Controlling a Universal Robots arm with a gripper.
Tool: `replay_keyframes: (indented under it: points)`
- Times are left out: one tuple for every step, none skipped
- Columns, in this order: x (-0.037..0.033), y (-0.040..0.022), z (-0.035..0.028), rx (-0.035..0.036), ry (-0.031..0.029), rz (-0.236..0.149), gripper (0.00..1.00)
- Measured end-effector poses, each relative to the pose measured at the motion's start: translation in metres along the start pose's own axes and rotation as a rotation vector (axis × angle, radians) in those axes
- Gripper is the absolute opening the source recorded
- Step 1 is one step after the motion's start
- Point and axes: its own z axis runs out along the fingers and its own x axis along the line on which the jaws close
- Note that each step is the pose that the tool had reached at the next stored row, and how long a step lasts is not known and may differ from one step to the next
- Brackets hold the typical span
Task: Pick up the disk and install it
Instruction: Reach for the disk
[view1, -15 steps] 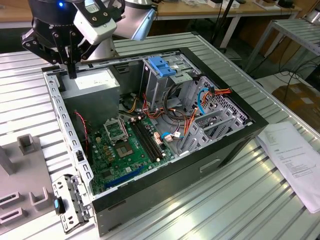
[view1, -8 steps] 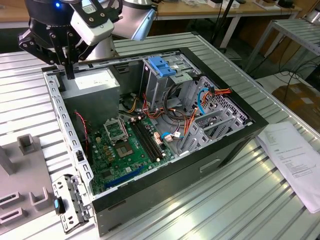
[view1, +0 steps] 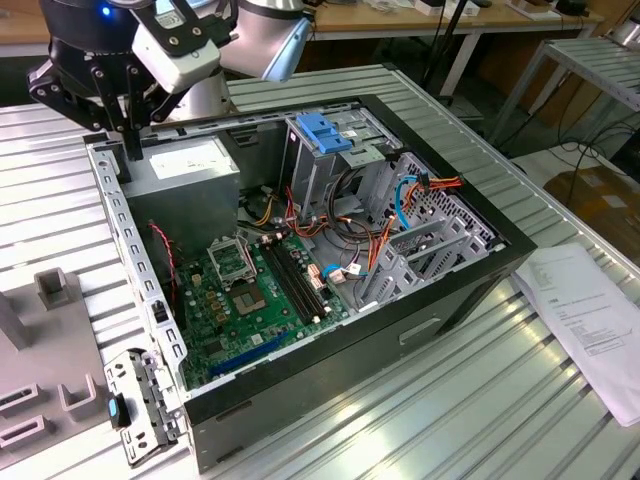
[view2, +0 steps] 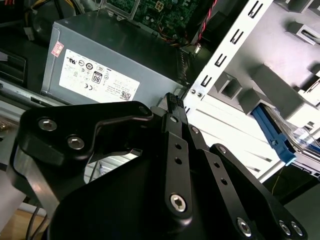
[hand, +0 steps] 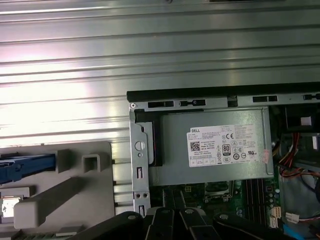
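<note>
My jaws are together and empty, hanging over a corner of the open computer case, right above the power supply inside it. The disk stands outside the case in a grey holder on the table, near that same corner, its blue rail showing.

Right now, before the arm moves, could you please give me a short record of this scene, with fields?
case: open, lying on a slatted metal table
gripper: shut, holding nothing, over the case edge beside the power supply
power supply: grey box with white sticker, inside the case
drive cage: metal, blue latch on top
grey fixture: on the table beside the case
</note>
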Motion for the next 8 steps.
replay_keyframes:
  points:
    - [0.0007,-0.0001,0.0001,0.0,0.0002,0.0,0.11]
    - [0.0017,-0.0001,0.0002,0.0,0.0004,0.0,0.11]
    - [0.0029,-0.0002,0.0003,0.0,0.0008,0.0,0.11]
    - [0.0036,-0.0003,0.0004,0.0001,0.001,0.0,0.11]
    - [0.0041,-0.0003,0.0005,0.0,0.0011,0.0,0.11]
    - [0.0053,-0.0004,0.0006,0.0001,0.0015,0.0,0.11]
    - [0.0065,-0.0005,0.0007,0.0001,0.0018,0.0,0.11]
    - [0.0079,-0.0006,0.0009,0.0001,0.0022,0.0,0.11]
